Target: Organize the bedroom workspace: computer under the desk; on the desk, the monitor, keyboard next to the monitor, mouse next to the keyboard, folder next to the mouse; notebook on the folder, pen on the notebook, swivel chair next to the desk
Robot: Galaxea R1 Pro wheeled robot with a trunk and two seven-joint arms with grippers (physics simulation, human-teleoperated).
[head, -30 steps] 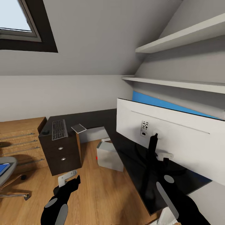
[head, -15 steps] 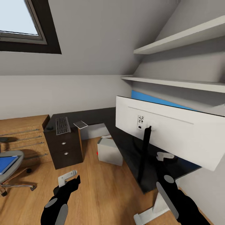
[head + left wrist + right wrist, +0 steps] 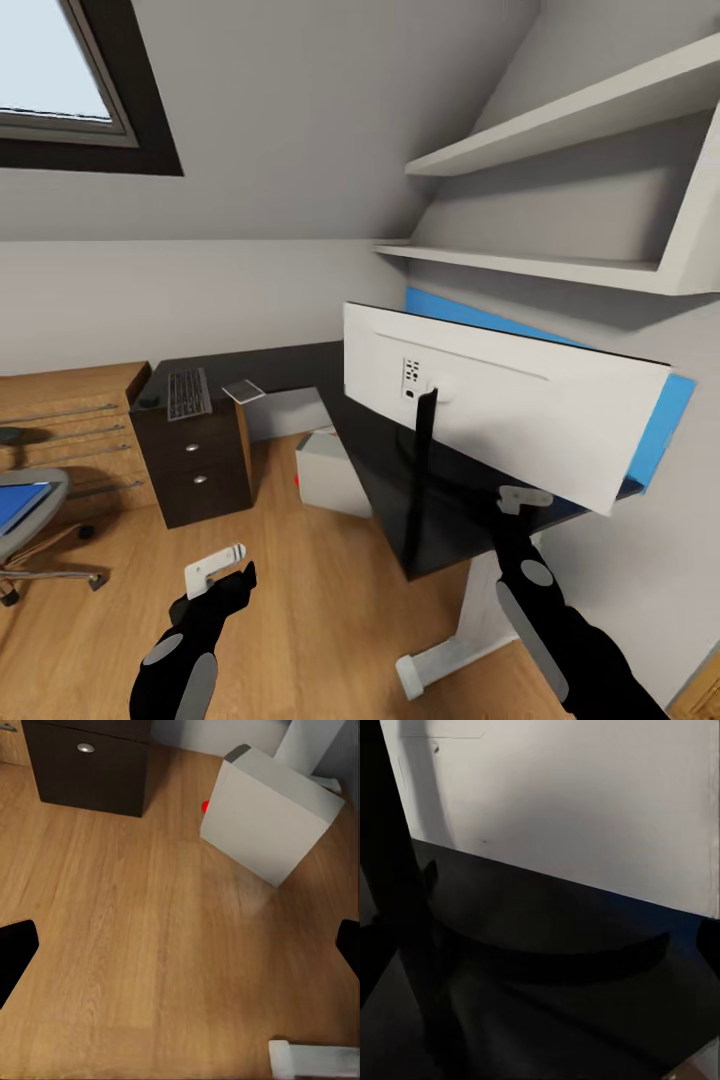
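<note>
Between frames the whole head view shifted, a camera move: more floor and the bench's white leg showed. Monitor (image 3: 500, 400), white back toward the robot, stood on the dark bench (image 3: 290, 365) at 1 o'clock; keyboard (image 3: 188, 392) lay at 11 o'clock, computer (image 3: 330, 475) on the floor under the bench. Folder (image 3: 18, 503), blue, sat on the swivel chair (image 3: 30, 520) at 9 o'clock, not yet moved. Left claw (image 3: 215, 570) hung open, empty; right claw (image 3: 525, 497), by the monitor stand: cannot tell
</note>
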